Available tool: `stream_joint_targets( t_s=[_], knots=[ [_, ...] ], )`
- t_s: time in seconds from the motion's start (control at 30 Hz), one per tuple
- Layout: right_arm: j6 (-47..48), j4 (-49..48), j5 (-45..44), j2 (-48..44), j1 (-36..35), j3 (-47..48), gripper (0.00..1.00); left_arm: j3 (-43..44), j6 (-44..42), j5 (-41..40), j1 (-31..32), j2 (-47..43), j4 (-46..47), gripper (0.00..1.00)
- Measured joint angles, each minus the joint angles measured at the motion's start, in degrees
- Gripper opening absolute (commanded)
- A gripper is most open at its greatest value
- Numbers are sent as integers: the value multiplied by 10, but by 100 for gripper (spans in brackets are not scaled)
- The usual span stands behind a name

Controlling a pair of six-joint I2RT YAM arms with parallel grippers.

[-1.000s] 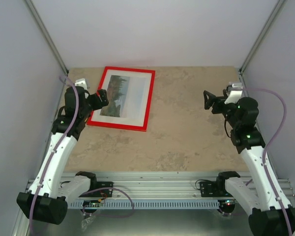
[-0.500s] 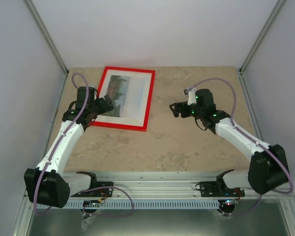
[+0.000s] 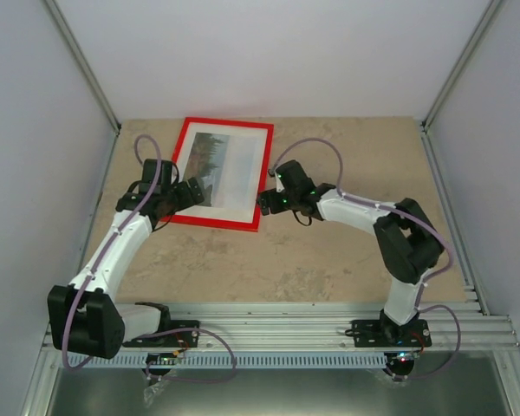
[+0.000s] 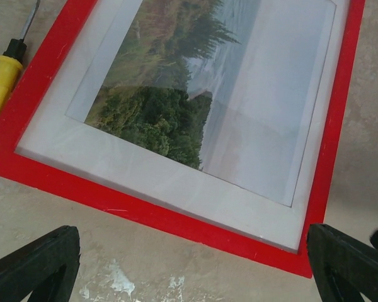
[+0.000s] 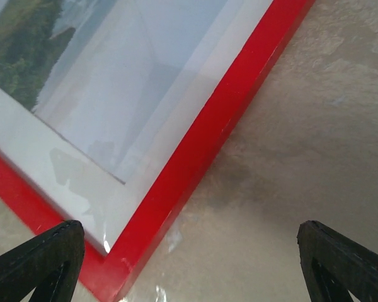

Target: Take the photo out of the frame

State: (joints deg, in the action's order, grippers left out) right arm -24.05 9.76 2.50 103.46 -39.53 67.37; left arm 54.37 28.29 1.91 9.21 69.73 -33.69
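Jaws spread wide and empty, the left gripper [image 3: 185, 192] hangs over the near-left corner of the red frame [image 3: 230, 123]. The right gripper [image 3: 264, 204], equally open, hovers at its near-right corner, apparently bracketing it for a lift or flip. The photo [image 3: 210, 165] lies face up inside, on the table's [image 3: 329, 260] far left. A white mat [image 4: 157, 189] and seemingly glazing bar front access. A yellow-handled tool [image 4: 1, 85] lies just left.

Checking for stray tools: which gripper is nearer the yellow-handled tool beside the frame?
Left. The left gripper hovers at the frame's left side, where the yellow-handled tool lies; the right gripper is at its opposite near corner.
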Motion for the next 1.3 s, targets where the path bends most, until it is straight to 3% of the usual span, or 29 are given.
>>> stream_joint_targets(
  t_s=[0.27, 0.57, 0.87, 1.3],
  knots=[
    [-11, 44, -57, 102, -33, 96, 92, 0, -12, 4, 0, 7, -13, 100],
    [-15, 90, -88, 154, -53, 123, 93, 0, -20, 10, 0, 18, -19, 100],
    [-10, 95, -105, 147, -50, 119, 94, 0, -24, 17, 0, 18, -19, 100],
    [40, 91, -118, 37, 44, -18, 96, 0, -24, 27, 0, 19, -20, 100]
  ],
)
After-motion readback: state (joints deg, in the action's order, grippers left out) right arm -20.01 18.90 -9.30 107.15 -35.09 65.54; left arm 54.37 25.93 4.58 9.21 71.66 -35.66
